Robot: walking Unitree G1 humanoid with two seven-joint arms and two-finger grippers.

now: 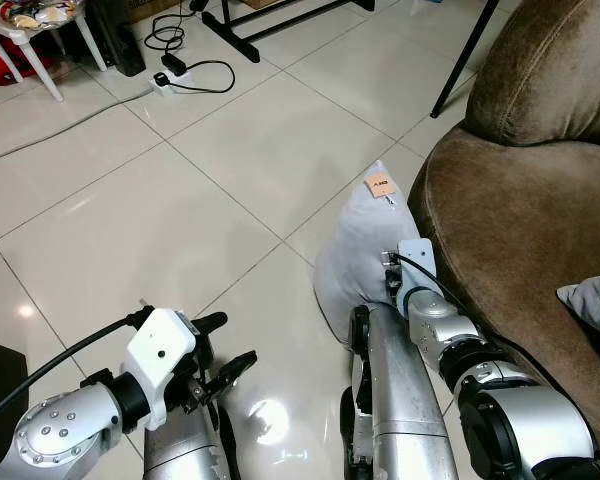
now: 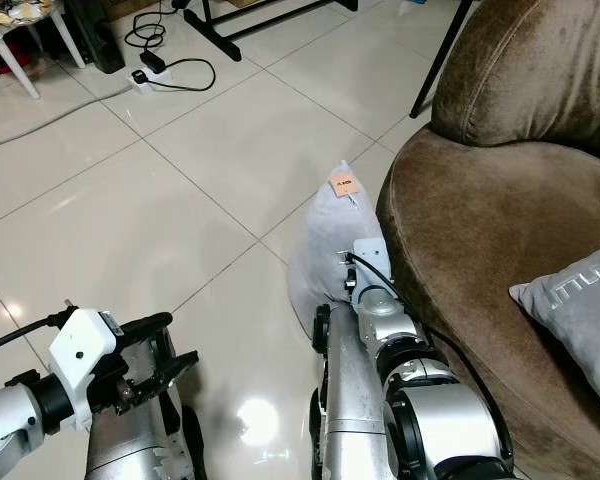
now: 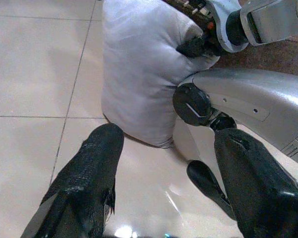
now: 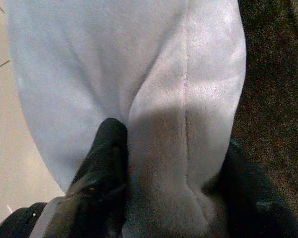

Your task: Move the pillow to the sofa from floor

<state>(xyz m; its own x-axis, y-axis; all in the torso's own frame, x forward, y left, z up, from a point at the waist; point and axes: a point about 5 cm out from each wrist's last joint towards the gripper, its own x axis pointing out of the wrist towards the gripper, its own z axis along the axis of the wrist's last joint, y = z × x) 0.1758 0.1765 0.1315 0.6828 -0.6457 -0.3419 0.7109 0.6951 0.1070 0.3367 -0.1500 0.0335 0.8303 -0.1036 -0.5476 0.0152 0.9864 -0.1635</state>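
A pale grey pillow (image 1: 355, 240) with a small orange tag stands on end on the tiled floor, leaning against the front of the brown sofa (image 1: 510, 220). My right gripper (image 1: 392, 280) is open around the pillow low on its sofa-side edge. In the right wrist view a fold of the pillow (image 4: 139, 64) lies between the two black fingers (image 4: 107, 148). My left gripper (image 1: 230, 342) hovers low over the floor to the pillow's left, open and holding nothing. In the left wrist view the pillow (image 3: 139, 64) lies just beyond its spread fingers (image 3: 97, 163).
A second grey pillow (image 2: 580, 300) lies on the sofa seat at the right. A power strip with black cables (image 1: 165, 80) lies at the far left, beside white chair legs (image 1: 40, 60) and a black stand (image 1: 250, 30). A black pole (image 1: 465, 55) slants beside the sofa.
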